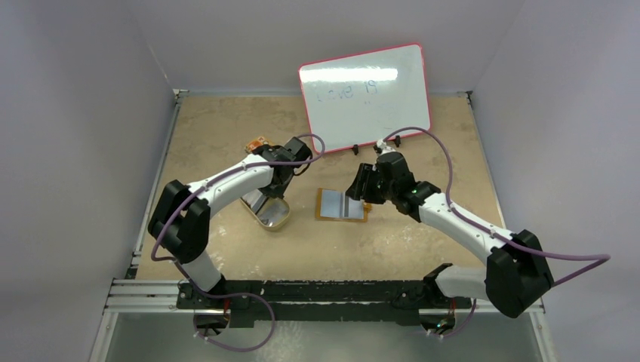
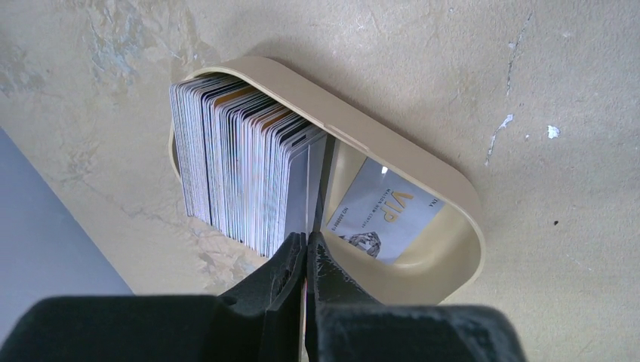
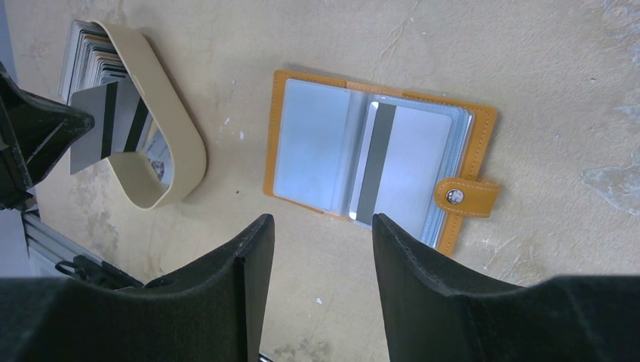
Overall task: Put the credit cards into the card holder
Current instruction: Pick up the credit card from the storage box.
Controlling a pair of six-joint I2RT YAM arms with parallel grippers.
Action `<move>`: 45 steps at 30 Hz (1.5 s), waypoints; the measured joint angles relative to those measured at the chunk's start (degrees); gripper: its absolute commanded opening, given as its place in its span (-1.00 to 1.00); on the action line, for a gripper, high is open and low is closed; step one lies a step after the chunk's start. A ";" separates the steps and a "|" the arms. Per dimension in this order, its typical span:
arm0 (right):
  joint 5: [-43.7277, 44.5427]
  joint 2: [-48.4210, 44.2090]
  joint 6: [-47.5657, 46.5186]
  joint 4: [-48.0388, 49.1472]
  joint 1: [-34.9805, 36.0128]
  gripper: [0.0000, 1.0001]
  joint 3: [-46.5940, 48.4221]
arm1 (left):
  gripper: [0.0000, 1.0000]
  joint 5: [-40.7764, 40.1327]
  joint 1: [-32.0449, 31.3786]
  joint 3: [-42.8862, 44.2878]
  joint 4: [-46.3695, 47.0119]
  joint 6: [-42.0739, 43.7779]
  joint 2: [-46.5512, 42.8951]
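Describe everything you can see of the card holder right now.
The card holder is a small orange, leather-looking wallet with pale stitching, lying open and flat on the tan table. Inside are pale blue-grey sleeves, seemingly plastic, stacked like pages. A grey credit card with a dark stripe sits in the right-hand page, as the right wrist camera sees it. A strap tab with a metal snap sticks out on that side. The open right gripper hovers above without touching; the tan dish lies apart.

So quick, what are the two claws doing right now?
Left gripper: closed on a credit card at the dish.
Right gripper: open, empty, above the card holder.
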 measured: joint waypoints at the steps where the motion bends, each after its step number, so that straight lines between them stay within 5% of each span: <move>1: -0.20 0.00 0.00 0.00 0.00 0.07 0.00 | -1.00 0.02 0.00 0.00 0.00 0.00 0.00; 16: -9.35 -2.14 -0.52 8.74 0.00 0.08 -1.97 | -1.00 4.22 2.05 0.02 1.57 -1.79 -9.51; 23: -17.44 -4.44 0.55 17.51 0.00 0.01 -5.70 | -1.00 15.72 3.80 -0.83 7.45 -4.92 -15.82; 35: -23.71 -9.44 10.51 34.12 0.00 -0.17 -10.73 | -1.00 47.58 5.38 -18.95 45.22 -29.16 -27.41; 45: -23.69 -14.97 16.87 40.81 0.00 -0.15 -14.49 | -1.00 57.55 5.77 -25.75 66.40 -45.27 -27.41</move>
